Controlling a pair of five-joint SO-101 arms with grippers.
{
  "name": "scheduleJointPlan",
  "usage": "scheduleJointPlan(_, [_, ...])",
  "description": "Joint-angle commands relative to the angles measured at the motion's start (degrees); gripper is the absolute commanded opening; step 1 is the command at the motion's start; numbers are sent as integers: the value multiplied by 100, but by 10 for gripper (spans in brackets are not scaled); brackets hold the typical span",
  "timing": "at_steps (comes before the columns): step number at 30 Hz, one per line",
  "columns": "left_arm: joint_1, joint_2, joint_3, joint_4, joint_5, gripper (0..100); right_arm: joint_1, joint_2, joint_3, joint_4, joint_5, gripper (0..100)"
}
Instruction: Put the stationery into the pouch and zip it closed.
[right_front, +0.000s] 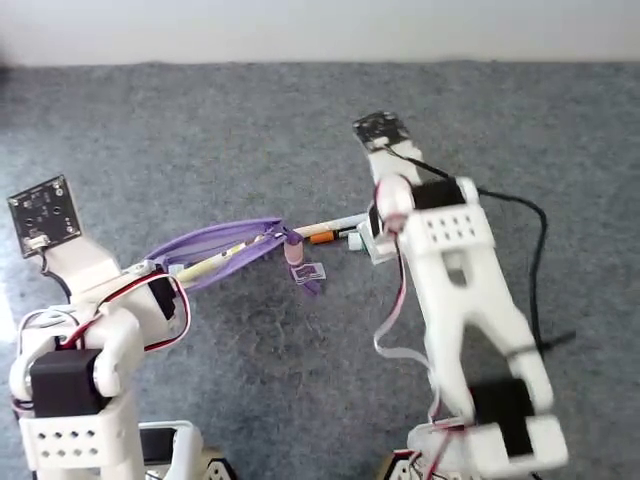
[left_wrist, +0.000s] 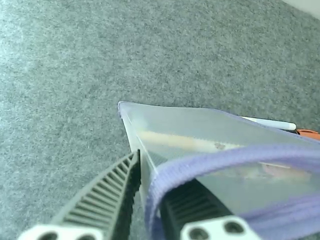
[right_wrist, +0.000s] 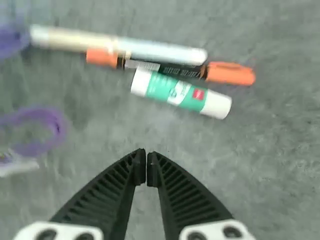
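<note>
Your left pincer (left_wrist: 145, 172) is clenched on one end of the purple-trimmed pouch (left_wrist: 215, 145), gripping the clear wall just beside the zip band. The zip edges stand apart. One pale stick (left_wrist: 175, 141) lies inside the pouch.

Your right pincer (right_wrist: 146, 159) is clenched on nothing, tips together above the grey table (right_wrist: 270, 165). It is near the glue stick (right_wrist: 180, 93) but apart from it. The glue stick lies just beside an orange-ended marker (right_wrist: 165, 67), which touches a white pen (right_wrist: 115, 44). A purple zip loop (right_wrist: 35, 130) lies on the table at the pouch's far end.
</note>
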Motion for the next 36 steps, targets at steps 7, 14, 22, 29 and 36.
scheduleJointPlan(7, [-9, 114, 4, -79, 70, 13, -4, 2536, -3429, 1552, 589, 256])
scheduleJointPlan(14, [-26, 97, 4, -79, 70, 13, -242, 3644, -4422, 1710, 1503, 266])
scheduleJointPlan(22, [-44, 97, 4, -79, 70, 13, -391, 4356, -4624, 1420, 1574, 243])
scheduleJointPlan(29, [-44, 97, 13, -79, 70, 13, -391, 4875, -4615, 1174, 1574, 242])
scheduleJointPlan(36, [-44, 97, 13, -79, 70, 13, -356, 5218, -4598, 1341, 1565, 224])
